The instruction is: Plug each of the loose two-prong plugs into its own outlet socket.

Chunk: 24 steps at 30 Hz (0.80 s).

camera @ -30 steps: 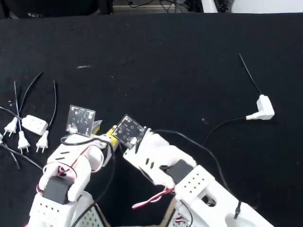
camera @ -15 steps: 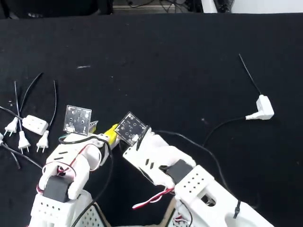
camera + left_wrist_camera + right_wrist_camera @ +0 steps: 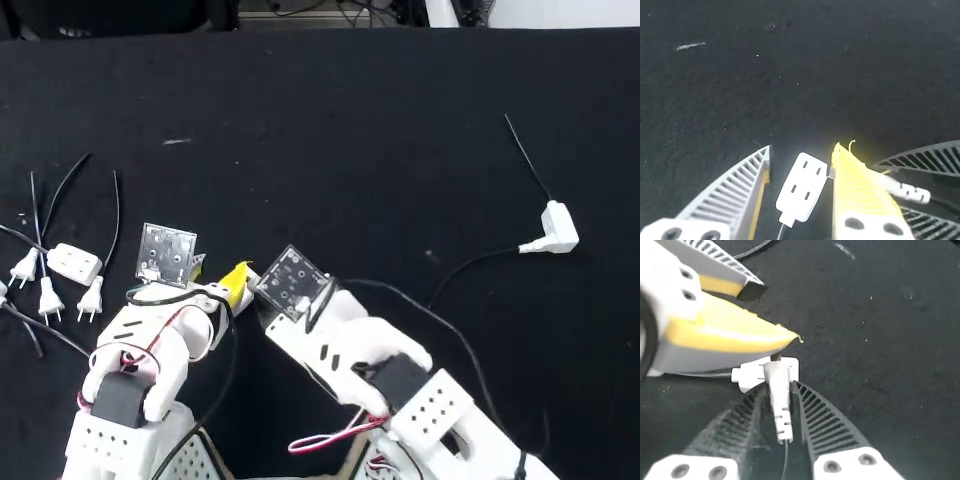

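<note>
A white outlet socket (image 3: 802, 187) with two pairs of slots lies on the black table below the fingers of my left gripper (image 3: 802, 150), which is open. Its yellow finger (image 3: 857, 190) is above the socket's corner, and the grey finger (image 3: 735, 192) stands apart from it. My right gripper (image 3: 777, 385) is shut on a white two-prong plug (image 3: 778, 400). The plug's front end is above the socket (image 3: 752, 374), just under the left gripper's yellow finger (image 3: 725, 332). From the left wrist, the same plug (image 3: 902, 190) shows between the right gripper's ribbed fingers. In the high view, both wrists meet near the table's front left (image 3: 245, 285).
Three loose plugs (image 3: 45, 298) and a second white socket block (image 3: 72, 262) lie with black cords at the table's left edge. An angled white plug (image 3: 555, 230) with a thin cord lies at the right. A black cable (image 3: 440, 320) runs beside the right arm.
The right wrist has shifted a little to the right and toward the front. More of the left gripper's yellow finger now shows beside it.
</note>
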Available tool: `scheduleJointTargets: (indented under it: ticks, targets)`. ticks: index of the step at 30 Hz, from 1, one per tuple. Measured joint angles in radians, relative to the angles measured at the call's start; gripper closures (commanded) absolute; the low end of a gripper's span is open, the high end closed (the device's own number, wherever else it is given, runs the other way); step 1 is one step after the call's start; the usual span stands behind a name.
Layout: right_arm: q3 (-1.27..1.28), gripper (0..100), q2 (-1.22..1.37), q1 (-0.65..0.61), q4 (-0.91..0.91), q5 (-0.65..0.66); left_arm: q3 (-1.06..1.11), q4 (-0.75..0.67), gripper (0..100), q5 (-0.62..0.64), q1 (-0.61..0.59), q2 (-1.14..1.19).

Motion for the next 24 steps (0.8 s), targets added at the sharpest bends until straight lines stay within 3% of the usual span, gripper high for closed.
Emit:
scheduleJointTargets:
  ticks: [24]
  targets:
    - [0.000,98.8,-0.020,0.000,0.018,-0.034,0.008,0.000,80,0.000,0.003,0.000]
